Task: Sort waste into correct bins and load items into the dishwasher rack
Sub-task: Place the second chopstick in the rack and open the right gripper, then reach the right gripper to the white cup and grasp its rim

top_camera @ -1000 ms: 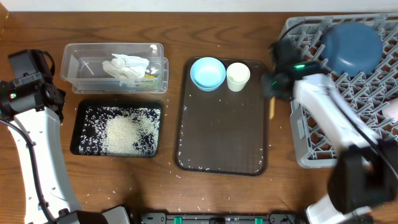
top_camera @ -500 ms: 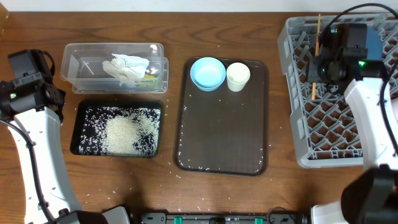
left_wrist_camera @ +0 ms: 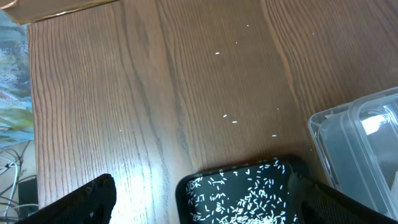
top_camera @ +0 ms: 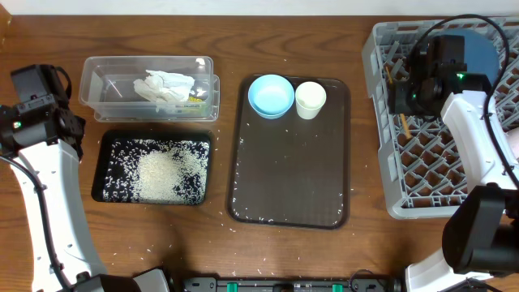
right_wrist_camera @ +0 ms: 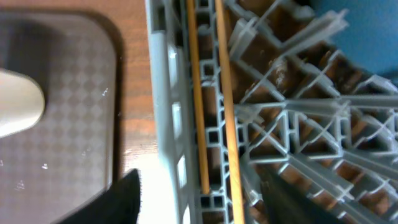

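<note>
**Inspector:** Rack and right arm?
**Assessor:** The rack sits at the table's right. The right arm reaches up over its left edge, wrist pointing down at the lattice. The right gripper hangs with its jaws spread wide, holding nothing.
**Inspector:** Left arm?
**Assessor:** It is folded at the far left. The left gripper is above a corner of the black tray, jaws wide apart and empty.
**Inspector:** Chopsticks?
**Assessor:** The chopsticks lie side by side in the rack's left-edge cells, between the right fingers and clear of both.
</note>
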{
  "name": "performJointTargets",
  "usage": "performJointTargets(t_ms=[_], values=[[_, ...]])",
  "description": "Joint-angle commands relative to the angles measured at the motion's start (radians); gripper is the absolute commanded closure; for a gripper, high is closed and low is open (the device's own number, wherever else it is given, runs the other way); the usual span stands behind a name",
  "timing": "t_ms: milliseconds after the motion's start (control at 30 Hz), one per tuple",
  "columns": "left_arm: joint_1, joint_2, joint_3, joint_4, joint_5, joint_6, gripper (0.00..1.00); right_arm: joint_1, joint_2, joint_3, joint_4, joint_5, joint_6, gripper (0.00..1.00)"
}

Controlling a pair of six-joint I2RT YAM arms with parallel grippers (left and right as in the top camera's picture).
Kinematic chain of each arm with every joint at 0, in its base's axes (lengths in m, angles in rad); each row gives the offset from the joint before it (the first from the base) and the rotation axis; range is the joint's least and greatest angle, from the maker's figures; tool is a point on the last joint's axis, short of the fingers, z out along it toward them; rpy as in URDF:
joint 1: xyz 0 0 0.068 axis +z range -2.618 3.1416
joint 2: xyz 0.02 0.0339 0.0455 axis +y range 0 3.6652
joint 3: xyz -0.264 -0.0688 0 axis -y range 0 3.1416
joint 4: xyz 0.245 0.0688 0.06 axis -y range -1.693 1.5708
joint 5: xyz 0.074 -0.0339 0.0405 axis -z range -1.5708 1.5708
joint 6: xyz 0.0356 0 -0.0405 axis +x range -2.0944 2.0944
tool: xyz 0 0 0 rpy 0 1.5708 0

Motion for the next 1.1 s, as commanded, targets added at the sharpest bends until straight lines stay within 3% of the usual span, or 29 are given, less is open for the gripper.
performJointTargets(t_ms=[0,167,233,333,467,633,767,1067], values=[[0.003,0.003,0.003,-0.003,-0.005,0.013,0.09,0.002,-0.056,0.002,-0.014,-0.075,0.007,0.34],[0.003,0.003,0.003,-0.003,-0.005,0.014,0.09,0.003,-0.127,0.003,-0.026,-0.351,0.006,0.16],[0.003,0.003,0.003,-0.003,-0.005,0.013,0.09,0.004,-0.154,0.003,-0.035,-0.504,0.006,0.01],[0.003,0.003,0.003,-0.003,-0.005,0.013,0.09,0.008,-0.179,0.002,-0.024,-0.659,0.008,0.01],[0.003,0.003,0.003,-0.003,-0.005,0.013,0.09,0.048,-0.172,0.002,0.024,-0.663,0.047,0.01],[0.003,0.003,0.003,-0.003,-0.005,0.013,0.09,0.175,-0.155,0.003,0.058,-0.366,0.191,0.01],[0.003,0.003,0.003,-0.003,-0.005,0.013,0.09,0.311,-0.104,0.060,0.007,-0.263,0.135,0.01],[0.003,0.003,0.003,-0.003,-0.005,0.013,0.09,0.512,0.224,0.467,-0.277,0.123,0.131,0.01]])
